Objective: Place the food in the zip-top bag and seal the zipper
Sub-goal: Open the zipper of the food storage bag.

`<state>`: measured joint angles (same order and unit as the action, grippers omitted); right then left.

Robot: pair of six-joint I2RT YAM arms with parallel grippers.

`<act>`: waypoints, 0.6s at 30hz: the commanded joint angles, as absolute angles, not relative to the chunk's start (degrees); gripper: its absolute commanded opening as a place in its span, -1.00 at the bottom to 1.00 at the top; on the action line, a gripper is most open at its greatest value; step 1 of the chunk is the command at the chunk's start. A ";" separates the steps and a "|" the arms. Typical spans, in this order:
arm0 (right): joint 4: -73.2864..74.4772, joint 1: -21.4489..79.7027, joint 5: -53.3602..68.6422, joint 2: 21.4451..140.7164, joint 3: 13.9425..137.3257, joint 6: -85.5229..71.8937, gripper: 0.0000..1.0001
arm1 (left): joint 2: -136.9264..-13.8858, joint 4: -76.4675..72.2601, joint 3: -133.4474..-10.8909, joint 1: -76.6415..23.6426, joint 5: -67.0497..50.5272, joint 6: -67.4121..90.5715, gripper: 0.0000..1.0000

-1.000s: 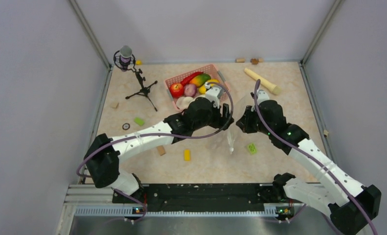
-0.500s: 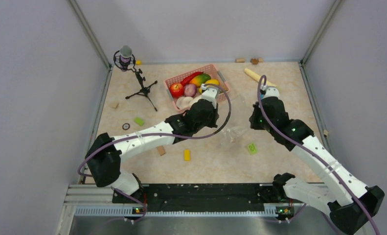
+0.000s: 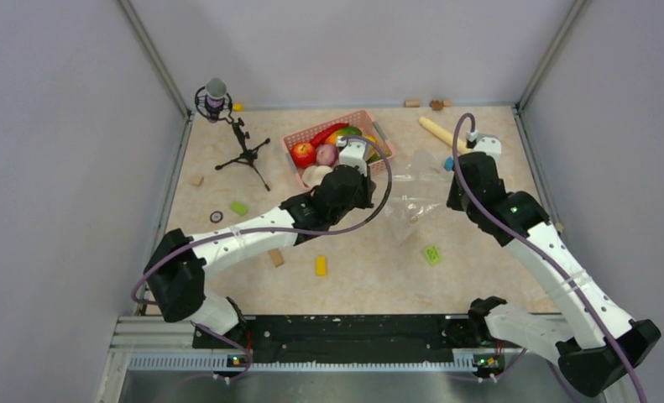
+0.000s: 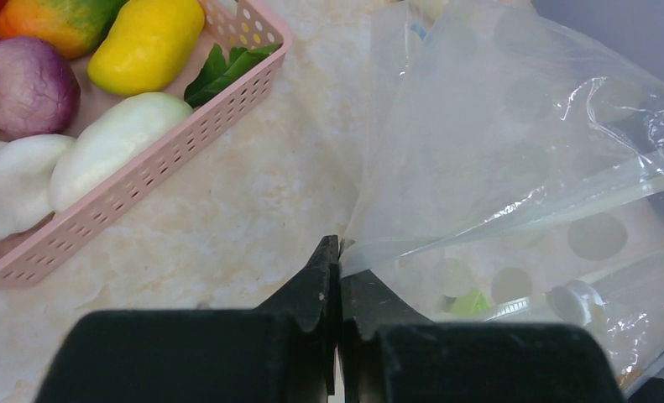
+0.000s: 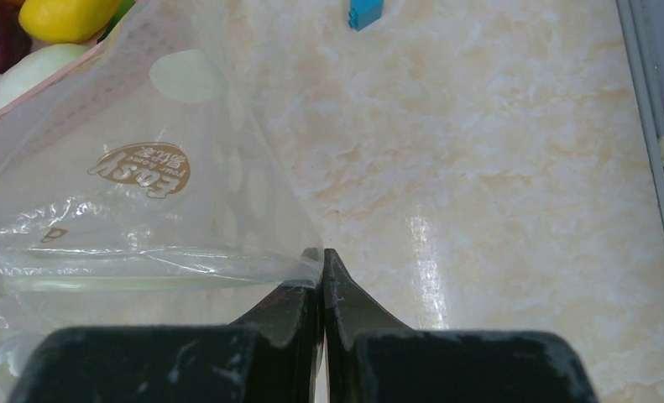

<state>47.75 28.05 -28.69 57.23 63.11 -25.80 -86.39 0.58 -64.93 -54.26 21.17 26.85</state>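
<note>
- Left gripper (image 4: 339,252): jaws pressed together, pinching a corner of the zip-top bag (image 4: 513,151) at its edge.
- Right gripper (image 5: 321,260): jaws likewise closed, nipping the opposite end, right on the zipper (image 5: 143,273) strip.
- Bag position: it is held up off the table between your two claws, right of centre and just right of the pink basket (image 4: 185,138). The film looks fairly taut along the top edge.
- Food: all of it sits in the basket, including the purple onion (image 4: 22,84), yellow mango (image 4: 146,44) and white pieces (image 4: 114,147). Nothing shows inside the bag.
- Step in hand, as I judge it: presenting the bag so its mouth can be opened for loading. I cannot tell whether the seal is parted or shut.
- Pull evenly from both ends. Each pinch holds only a sliver of film, so a hard tug will likely slip it out.
- Set the mouth facing left toward the basket before you free a claw.
- Lower the bag flat, clear of the green block (image 3: 432,253) on its near side.
</note>
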 commanded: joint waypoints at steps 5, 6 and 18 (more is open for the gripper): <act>41.89 24.79 -15.80 55.98 61.59 -15.80 -1.00 | -86.97 4.03 -65.03 -49.04 10.72 22.48 -0.56; 39.98 24.82 -12.24 56.44 60.76 -15.72 -1.00 | -86.98 4.47 -65.59 -49.04 7.69 21.55 -0.37; 32.76 26.73 -5.24 62.27 61.68 -16.89 -1.00 | -81.68 -1.90 -61.84 -49.04 -7.19 21.36 0.63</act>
<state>35.94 25.89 -6.00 62.08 58.48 -17.98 -85.97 3.22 -62.37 -48.99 -0.58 22.26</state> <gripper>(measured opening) 0.006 0.787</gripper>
